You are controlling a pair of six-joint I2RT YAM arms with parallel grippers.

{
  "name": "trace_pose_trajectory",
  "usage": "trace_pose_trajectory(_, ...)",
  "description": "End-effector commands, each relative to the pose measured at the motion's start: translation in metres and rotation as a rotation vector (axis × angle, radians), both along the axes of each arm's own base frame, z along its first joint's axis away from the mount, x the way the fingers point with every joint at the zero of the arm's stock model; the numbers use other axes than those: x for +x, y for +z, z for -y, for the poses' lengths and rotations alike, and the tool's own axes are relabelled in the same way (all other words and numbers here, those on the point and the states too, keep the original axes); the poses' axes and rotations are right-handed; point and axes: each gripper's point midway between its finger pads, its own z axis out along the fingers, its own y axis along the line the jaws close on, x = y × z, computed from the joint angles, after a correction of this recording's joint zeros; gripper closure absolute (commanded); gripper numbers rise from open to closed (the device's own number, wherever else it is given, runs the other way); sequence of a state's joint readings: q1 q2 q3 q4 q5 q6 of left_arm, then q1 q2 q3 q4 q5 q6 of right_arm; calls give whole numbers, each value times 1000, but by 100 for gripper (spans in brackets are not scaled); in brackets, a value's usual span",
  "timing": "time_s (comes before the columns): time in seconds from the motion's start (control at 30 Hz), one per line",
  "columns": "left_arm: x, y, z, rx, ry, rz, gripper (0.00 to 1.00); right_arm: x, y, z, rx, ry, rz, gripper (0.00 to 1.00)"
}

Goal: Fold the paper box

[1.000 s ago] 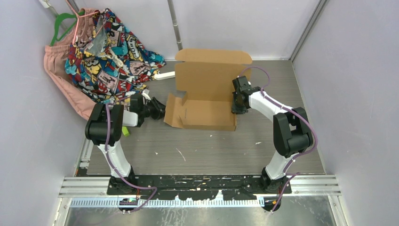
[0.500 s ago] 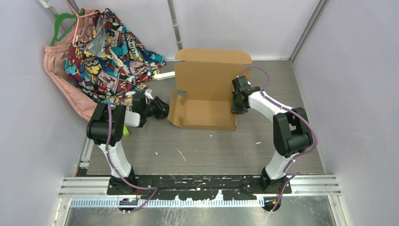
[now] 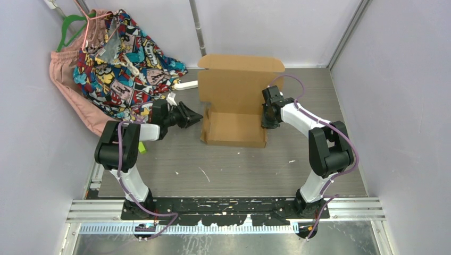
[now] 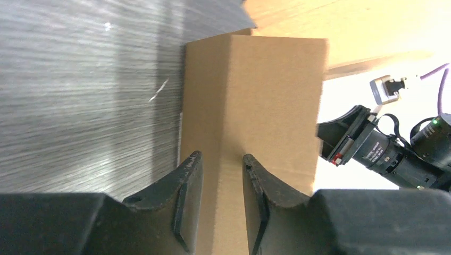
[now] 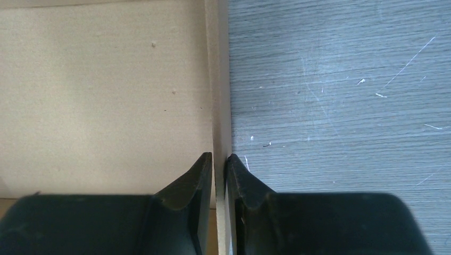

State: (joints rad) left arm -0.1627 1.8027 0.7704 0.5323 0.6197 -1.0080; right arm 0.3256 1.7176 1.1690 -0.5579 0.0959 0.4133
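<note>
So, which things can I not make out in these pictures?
- Top view: fingertips of the right pincer, hidden under its own wrist.
- Left wrist view: the inside of the paper box, hidden by its raised side flap.
- Right wrist view: most of the box, cut off by the frame edges.

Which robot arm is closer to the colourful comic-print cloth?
Left. The left tool is close beside the colourful comic-print cloth, at the brown cardboard box's left wall. The right tool is across the box, pinching its right wall.
</note>
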Motion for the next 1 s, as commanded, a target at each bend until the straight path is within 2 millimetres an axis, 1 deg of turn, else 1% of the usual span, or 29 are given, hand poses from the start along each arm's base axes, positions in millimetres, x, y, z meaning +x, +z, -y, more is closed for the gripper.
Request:
trace_pose_trajectory(0.0,9,41,10,34,-28,115,64,11,10,-4,0,11,44,77)
trace_pose_trajectory(0.2,6,46,20,49,-52,123,63,11,9,-5,5,12,42,78)
trace_pose_trajectory(0.43,0,35,34,79,-86,112,63,10,8,-6,6,16,42,77)
trace_pose_trajectory(0.6,1,34,42,123,-102,114,63,8,7,-5,5,17,40,77)
trace_pose_trajectory(0.8,3,33,43,187,-109,94,63,7,5,-2,-12,16,37,78)
trace_pose_trajectory(0.97,5,30,44,275,-117,71,63,6,3,2,-42,17,36,78)
